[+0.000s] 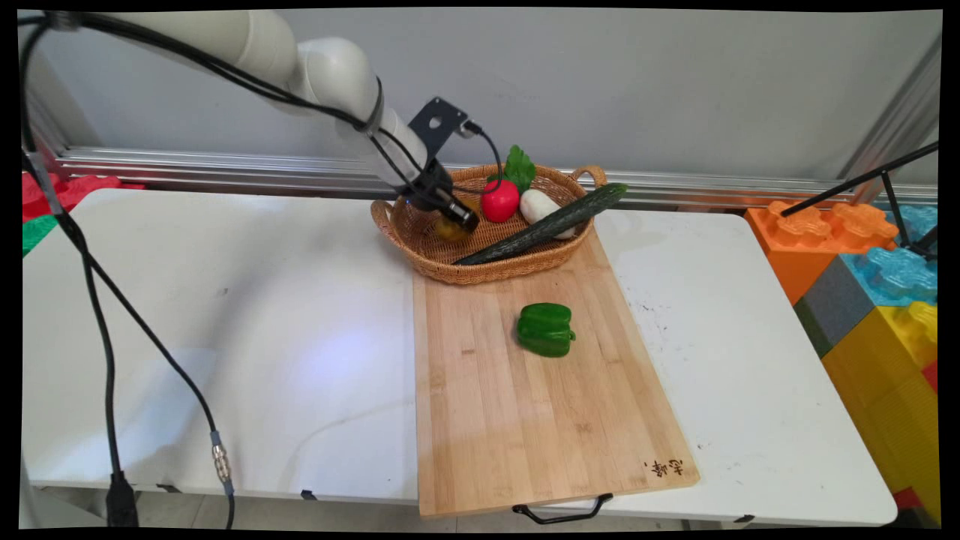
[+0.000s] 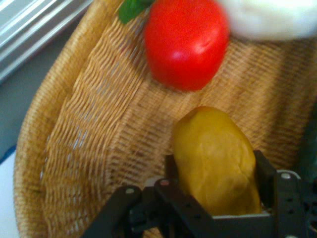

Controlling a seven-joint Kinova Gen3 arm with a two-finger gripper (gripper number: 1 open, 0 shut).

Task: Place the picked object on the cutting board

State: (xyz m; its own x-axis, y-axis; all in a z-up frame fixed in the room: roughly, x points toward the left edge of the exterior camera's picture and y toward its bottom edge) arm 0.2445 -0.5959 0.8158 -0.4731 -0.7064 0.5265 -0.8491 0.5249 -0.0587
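Gripper (image 2: 218,198) clamps a yellow-brown potato (image 2: 215,158) inside the wicker basket (image 1: 427,259).
Beside it lie a red tomato (image 2: 185,42), a white vegetable (image 1: 541,206) and a cucumber (image 1: 547,223) (a green pepper (image 1: 545,328) sits on the cutting board (image 1: 525,420)).

White rectangular table (image 1: 225,315), spanning most of the scene. Directly on it, right of centre, a long pale bamboo cutting board (image 1: 525,405) with a black wire handle (image 1: 562,512) overhanging the near edge and small dark characters burnt into its near right corner. At the far end, an oval woven wicker basket (image 1: 435,259) with two loop handles, resting partly on the board's far edge and partly on the tabletop to its left. Faint dark scuffs on the tabletop right of the board.
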